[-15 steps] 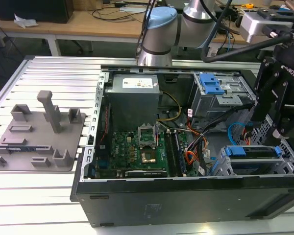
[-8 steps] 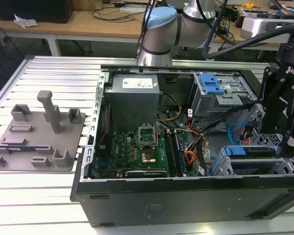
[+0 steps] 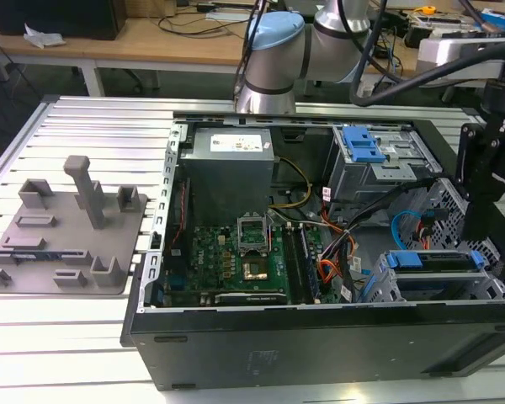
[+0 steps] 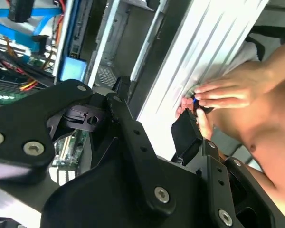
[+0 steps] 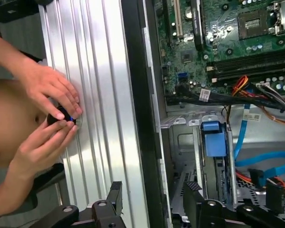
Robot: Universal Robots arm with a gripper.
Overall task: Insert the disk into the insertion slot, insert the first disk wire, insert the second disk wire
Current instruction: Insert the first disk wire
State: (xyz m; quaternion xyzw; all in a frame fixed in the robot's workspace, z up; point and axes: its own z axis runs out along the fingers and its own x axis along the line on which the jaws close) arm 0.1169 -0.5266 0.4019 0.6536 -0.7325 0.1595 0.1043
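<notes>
The disk (image 3: pixel 436 260), silver in a bright blue carrier, lies in the insertion slot (image 3: pixel 385 290), the low grey perforated cage at the case's front corner on the exterior view's right. In the first wrist view the disk's blue tab (image 5: pixel 213 138) shows inside the insertion slot (image 5: pixel 180 156). A loose blue wire (image 5: pixel 268 158) with a black plug (image 5: pixel 274 192) lies beside it. My gripper (image 3: pixel 481 215) hangs above the case's edge near the cage. It is open in both wrist views (image 5: pixel 154 197) (image 4: pixel 152 114), with nothing between its fingers.
A person's hands (image 5: pixel 50 116) (image 4: pixel 221 95) hold a small black object on the ribbed metal table (image 5: pixel 99 95) just outside the case wall. A taller grey bay with a blue latch (image 3: pixel 362 147) stands behind the cage. The motherboard (image 3: pixel 236 261) and orange and red wires (image 3: pixel 330 269) fill the case.
</notes>
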